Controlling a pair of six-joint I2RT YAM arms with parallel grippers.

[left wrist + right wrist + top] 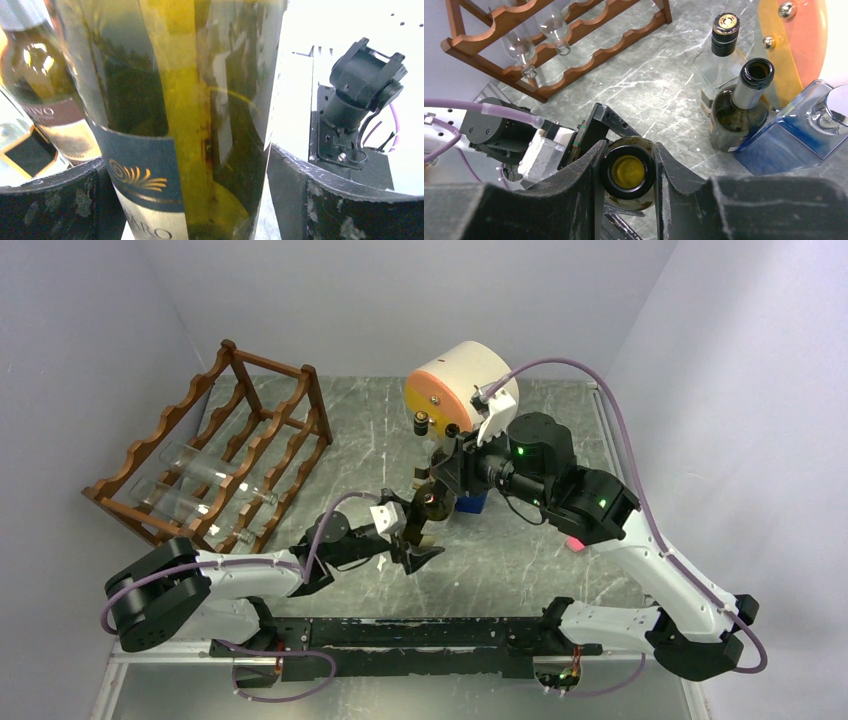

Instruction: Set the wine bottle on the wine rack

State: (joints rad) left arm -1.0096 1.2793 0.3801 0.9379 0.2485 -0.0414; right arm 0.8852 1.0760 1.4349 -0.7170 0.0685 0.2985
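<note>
The bottle [190, 125] fills the left wrist view, standing upright and well to the right of the rack [268, 360]. This looks like a handover. The left gripper [412, 540] should clamp the body firmly before the neck is released, then lay the bottle into a free cradle. Its jaws stand wide around the body; whether they are pinching I cannot tell. The right gripper [629, 172] is closed tight on the neck at the mouth.

Blue flask [786, 145], capped bottle [719, 50], orange-faced drum [460, 385] on marble table [500, 575].
</note>
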